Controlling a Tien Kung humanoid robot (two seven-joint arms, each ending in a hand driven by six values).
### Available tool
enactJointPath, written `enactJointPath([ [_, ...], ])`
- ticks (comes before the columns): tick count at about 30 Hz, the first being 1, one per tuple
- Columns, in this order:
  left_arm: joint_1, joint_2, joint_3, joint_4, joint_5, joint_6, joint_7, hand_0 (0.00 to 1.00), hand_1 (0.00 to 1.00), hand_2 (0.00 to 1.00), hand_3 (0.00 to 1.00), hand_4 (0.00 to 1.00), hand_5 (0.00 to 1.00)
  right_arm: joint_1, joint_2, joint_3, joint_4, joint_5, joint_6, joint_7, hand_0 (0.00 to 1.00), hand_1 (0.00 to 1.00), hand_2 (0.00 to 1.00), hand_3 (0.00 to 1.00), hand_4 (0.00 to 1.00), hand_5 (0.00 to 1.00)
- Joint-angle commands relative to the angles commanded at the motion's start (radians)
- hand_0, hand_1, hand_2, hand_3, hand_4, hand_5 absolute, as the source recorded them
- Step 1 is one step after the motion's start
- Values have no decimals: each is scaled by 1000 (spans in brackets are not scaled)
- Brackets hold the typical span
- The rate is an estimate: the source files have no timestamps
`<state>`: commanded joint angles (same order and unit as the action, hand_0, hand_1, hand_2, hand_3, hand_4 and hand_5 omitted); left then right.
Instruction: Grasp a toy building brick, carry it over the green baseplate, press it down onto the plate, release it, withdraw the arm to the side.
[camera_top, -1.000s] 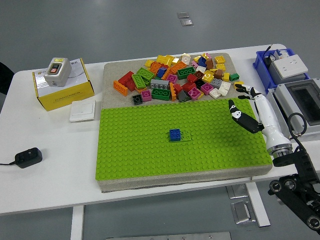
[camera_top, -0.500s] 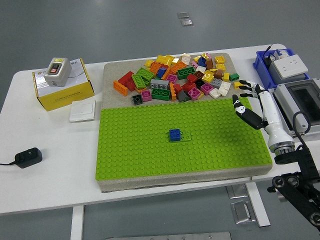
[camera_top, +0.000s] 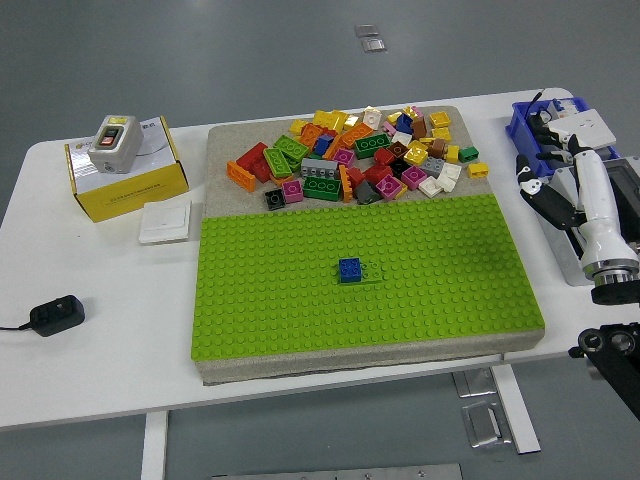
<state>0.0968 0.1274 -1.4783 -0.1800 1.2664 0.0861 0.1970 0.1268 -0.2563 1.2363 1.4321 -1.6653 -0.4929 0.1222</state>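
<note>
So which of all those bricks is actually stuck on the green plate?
Only the blue brick, sitting on a flat green piece near the middle of the green baseplate. All the others lie loose in the pile on the mat behind the plate.

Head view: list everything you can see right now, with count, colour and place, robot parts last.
baseplate: one, green, centre of table, on a beige mat
blue brick: one, on a small green brick, mid-baseplate
brick pile: many, mixed colours, loose on the mat beyond the baseplate
mat: one, beige, under baseplate and pile
yellow box: one, far left of table
grey switch: one, red button, on top of the yellow box
white plate: one, flat, beside the yellow box
black adapter: one, left near edge, with cable
blue bin: one, far right corner
grey case: one, right edge
table: one, white
right hand: one, black and white, off the baseplate's right side, empty
</note>
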Motion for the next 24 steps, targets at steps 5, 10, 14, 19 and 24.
enactJointPath([
  [5,3,0,1,0,-6,-57,61,663,681,616,622,328,418,22,-25,-3,-7,35,10,-2,740,663,564,768,614,463],
  [10,3,3,-9,0,7,-141,158,665,684,618,632,337,421,65,-70,-42,-15,71,19,-7,735,661,615,772,617,465],
  [14,7,15,-4,0,-3,-164,191,680,704,677,676,372,445,58,-88,-50,-10,77,21,-10,737,660,646,778,618,462],
  [19,17,24,33,0,-49,-174,205,680,704,677,676,372,445,51,-78,-51,-16,73,21,-13,737,660,646,778,618,462],
  [24,20,30,22,0,-28,-174,216,712,734,735,758,403,465,45,-58,-66,-14,76,15,-8,737,677,576,780,619,463],
])
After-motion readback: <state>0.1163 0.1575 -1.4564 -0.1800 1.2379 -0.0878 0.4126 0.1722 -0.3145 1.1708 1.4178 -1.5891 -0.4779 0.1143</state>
